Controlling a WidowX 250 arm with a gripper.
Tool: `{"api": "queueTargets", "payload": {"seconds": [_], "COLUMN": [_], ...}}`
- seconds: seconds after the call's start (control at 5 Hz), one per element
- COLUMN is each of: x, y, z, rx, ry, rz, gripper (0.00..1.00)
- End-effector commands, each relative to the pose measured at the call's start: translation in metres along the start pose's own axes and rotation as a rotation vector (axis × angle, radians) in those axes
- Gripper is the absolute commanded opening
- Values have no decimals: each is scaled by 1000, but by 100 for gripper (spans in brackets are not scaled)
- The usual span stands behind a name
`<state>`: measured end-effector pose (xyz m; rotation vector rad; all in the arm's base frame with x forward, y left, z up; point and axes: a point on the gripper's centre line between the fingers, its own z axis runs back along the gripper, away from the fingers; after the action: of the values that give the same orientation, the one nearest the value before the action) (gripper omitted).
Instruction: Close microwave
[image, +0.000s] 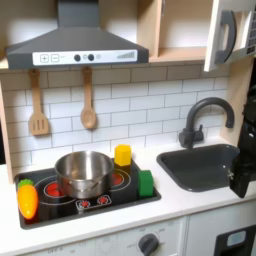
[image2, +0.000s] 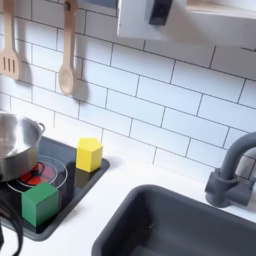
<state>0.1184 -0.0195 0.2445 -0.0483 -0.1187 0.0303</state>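
The white microwave (image: 233, 38) is at the top right of the first exterior view. Its door, with a curved grey handle (image: 226, 38), looks swung outward and is cut off by the frame's edge. In the second exterior view a white panel (image2: 140, 18) with a dark grey part on it hangs at the top edge, probably that door's lower end. My black gripper (image: 243, 168) hangs at the first exterior view's right edge, over the sink's right side and well below the microwave. Its fingers are cut off, so I cannot tell whether it is open or shut.
A grey range hood (image: 75, 45) hangs at top left, beside an open wooden shelf (image: 182, 52). Below it, the stove (image: 60, 203) holds a steel pot (image: 84, 172), yellow block (image2: 89, 153), green block (image2: 40, 204) and an orange-yellow toy (image: 27, 198). A dark sink (image: 200, 165) and faucet (image: 205, 120) sit beneath the microwave.
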Motion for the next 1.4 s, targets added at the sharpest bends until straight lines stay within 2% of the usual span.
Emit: {"api": "queueTargets", "payload": {"seconds": [0.0,0.2,0.6,0.8,1.2], "x": [0,9,33,46,76], "y": [0,0,-14,-21,-30], "z": [0,-2,-1,7,16], "rx": [0,19,6,-1,-21], "ry": [3,-8,-31,-57,-84], "rz": [0,-27,-96,-118,-128], "gripper": [100,100,100,100,100]}}
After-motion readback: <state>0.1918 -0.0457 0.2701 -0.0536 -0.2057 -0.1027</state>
